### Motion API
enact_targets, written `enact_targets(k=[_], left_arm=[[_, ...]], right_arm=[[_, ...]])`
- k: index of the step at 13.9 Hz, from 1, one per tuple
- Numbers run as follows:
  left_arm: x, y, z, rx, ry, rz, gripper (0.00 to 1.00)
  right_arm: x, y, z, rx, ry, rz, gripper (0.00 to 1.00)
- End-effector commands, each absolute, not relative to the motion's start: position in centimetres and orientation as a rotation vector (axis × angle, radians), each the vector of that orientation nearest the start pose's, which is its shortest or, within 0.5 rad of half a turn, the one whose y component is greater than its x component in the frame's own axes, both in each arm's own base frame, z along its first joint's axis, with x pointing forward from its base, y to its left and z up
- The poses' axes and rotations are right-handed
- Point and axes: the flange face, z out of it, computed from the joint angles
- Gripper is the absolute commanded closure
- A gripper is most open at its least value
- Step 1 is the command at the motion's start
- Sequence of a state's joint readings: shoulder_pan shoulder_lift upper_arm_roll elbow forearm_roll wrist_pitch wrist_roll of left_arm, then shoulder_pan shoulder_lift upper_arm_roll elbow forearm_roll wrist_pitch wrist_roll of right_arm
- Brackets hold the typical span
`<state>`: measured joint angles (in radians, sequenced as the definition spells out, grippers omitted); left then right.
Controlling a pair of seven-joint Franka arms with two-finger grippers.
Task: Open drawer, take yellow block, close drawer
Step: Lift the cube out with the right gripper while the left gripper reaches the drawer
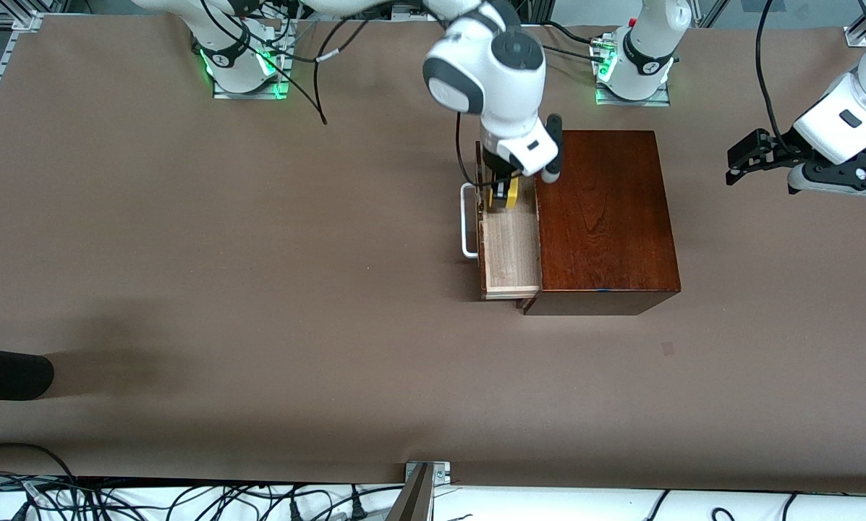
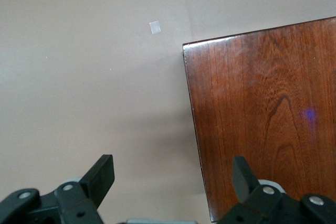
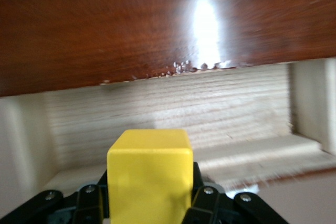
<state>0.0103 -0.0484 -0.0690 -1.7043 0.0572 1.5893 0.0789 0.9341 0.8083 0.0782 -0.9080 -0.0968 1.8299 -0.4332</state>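
Cabinet (image 1: 606, 217): I am seeing the dark reddish-brown box sitting right of centre in the front view, on the brown table (image 1: 259, 289); my left wrist view is showing one corner of its glossy top (image 2: 262, 119).

Drawer (image 1: 508, 250): it is standing pulled out from the cabinet toward my right arm's end of the table, its pale wood floor showing at centre frame; the white bar handle (image 1: 467, 221) is sitting on its outer face.

Yellow block (image 1: 508, 194): I am holding the cube at the upper end of the open drawer in the front view, just beside the cabinet's edge; in my right wrist view it (image 3: 149, 174) is filling the lower centre, in front of the pale inner wall and under the dark cabinet top. Whether it is touching the drawer floor I cannot tell.

Right gripper (image 1: 503, 192): I am reaching down into the drawer from the upper centre of the front view, and my fingers (image 3: 89, 203) are pressing on two sides of the yellow block.

Left gripper (image 1: 740, 163): I am waiting at the right edge of the front view, over bare table; my fingers (image 2: 102, 174) are standing wide apart with nothing between them, over the cabinet's corner and the table in my wrist view.

Paper scrap (image 2: 155, 27): a small pale square is lying on the table near the cabinet, upper centre of my left wrist view.
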Motion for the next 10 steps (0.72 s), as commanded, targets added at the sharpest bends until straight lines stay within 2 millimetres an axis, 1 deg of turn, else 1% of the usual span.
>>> enact_targets(k=[1,3,4,5,6,7,8,10], left_arm=[[53.3,-3.0,59.6,-3.092,0.212,0.124,0.0],[53.2,-3.6,59.6,-3.101,0.227,0.134,0.0],[53.1,-4.5,59.5,-3.102,0.253,0.136,0.0],[53.0,-5.3,59.5,-3.099,0.274,0.146,0.0],[52.7,-6.2,59.4,-3.108,0.298,0.173,0.0],[52.4,-7.9,59.2,-3.144,0.34,0.199,0.0],[52.1,-10.1,58.5,-3.179,0.39,0.25,0.0],[51.3,-14.3,56.6,-3.164,0.519,0.381,0.0]], right_arm=[[44.8,60.3,50.5,-2.382,-1.983,-0.205,1.0],[45.4,57.4,55.4,-2.419,-1.945,-0.242,1.0],[46.1,55.7,57.2,-2.447,-1.923,-0.248,1.0],[48.4,53.0,57.9,-2.498,-1.865,-0.229,1.0],[51.0,50.1,58.2,-2.547,-1.803,-0.223,1.0],[52.8,47.2,59.4,-2.588,-1.744,-0.225,1.0],[54.8,43.9,59.8,-2.633,-1.677,-0.188,1.0],[59.5,37.0,59.7,-2.704,-1.498,-0.164,1.0]])
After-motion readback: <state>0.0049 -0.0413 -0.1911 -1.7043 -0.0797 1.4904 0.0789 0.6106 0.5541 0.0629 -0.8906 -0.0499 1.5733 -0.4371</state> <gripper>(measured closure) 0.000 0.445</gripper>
